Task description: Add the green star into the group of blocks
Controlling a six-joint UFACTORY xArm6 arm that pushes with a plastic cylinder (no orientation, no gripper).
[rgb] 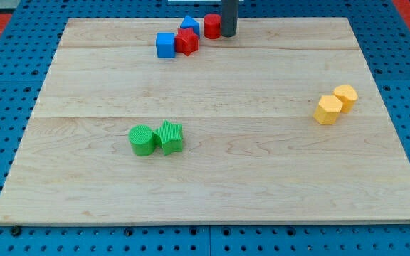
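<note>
My tip [228, 34] is a plain rod end with no jaws, so it holds nothing; it rests on the wooden board [212, 178] near the view's top edge, just to the right of the red cylinder [211, 25], touching it or nearly so. The rod's upper part is cut off by the top of the view.

To the left of my tip, past the red cylinder, sit a blue block [189, 24] whose shape is partly hidden, a red star [186, 42] and a blue cube [165, 45], all packed close together.

The green star [170, 136] lies well below and left of my tip, touching a green cylinder [142, 140] on its left. Open board separates them from my tip.

Far to the lower right of my tip, two yellow blocks [335, 104] sit together, their shapes hard to make out.
</note>
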